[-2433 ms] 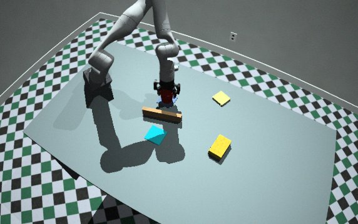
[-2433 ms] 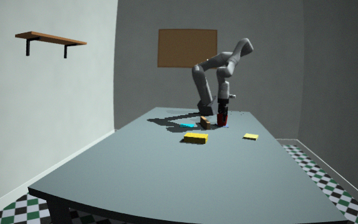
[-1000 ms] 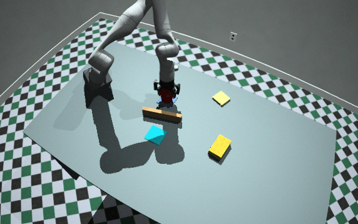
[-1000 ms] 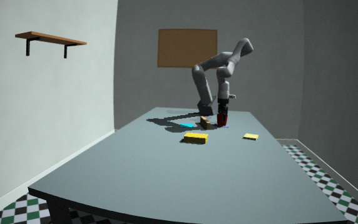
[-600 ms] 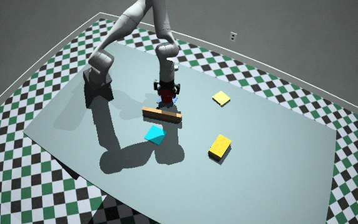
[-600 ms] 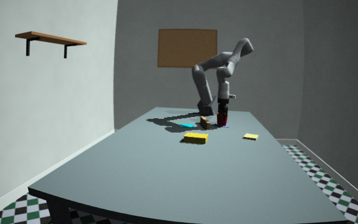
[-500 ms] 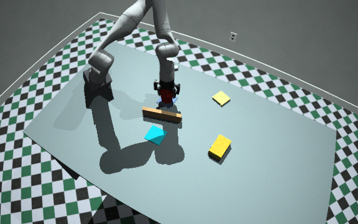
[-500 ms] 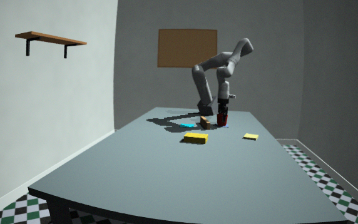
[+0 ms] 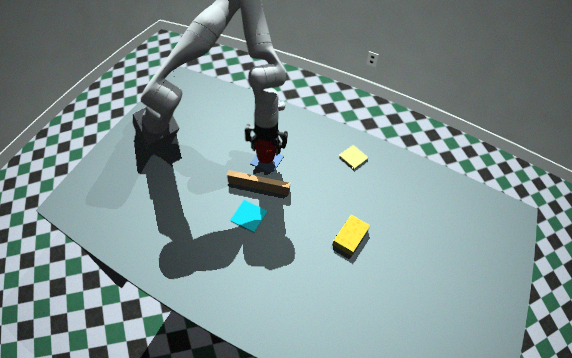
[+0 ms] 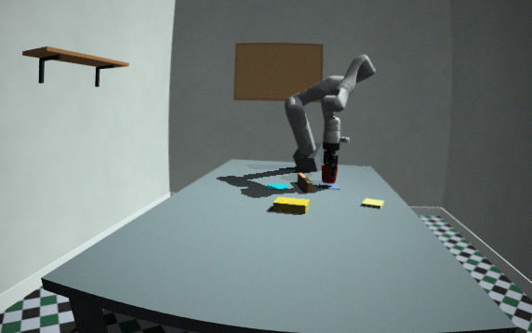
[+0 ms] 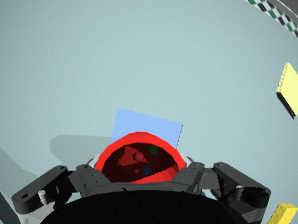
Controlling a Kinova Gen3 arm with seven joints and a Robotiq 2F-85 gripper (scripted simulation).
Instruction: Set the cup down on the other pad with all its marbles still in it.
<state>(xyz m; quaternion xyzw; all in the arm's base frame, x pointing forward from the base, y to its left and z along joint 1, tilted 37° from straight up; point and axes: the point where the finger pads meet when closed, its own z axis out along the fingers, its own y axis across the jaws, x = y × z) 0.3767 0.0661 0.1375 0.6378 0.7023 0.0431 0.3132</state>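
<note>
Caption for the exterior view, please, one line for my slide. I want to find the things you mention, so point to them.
The gripper [image 9: 266, 150] [image 10: 329, 173] [image 11: 140, 163] holds the red cup [image 9: 266, 151] [image 10: 327, 175] [image 11: 140, 138] upright just above the blue pad [image 9: 276, 161] [image 10: 333, 187] [image 11: 147, 126], the rail [image 9: 258, 183] [image 10: 304, 182] between it and the cyan pad [image 9: 248, 215] [image 10: 278, 186].
</note>
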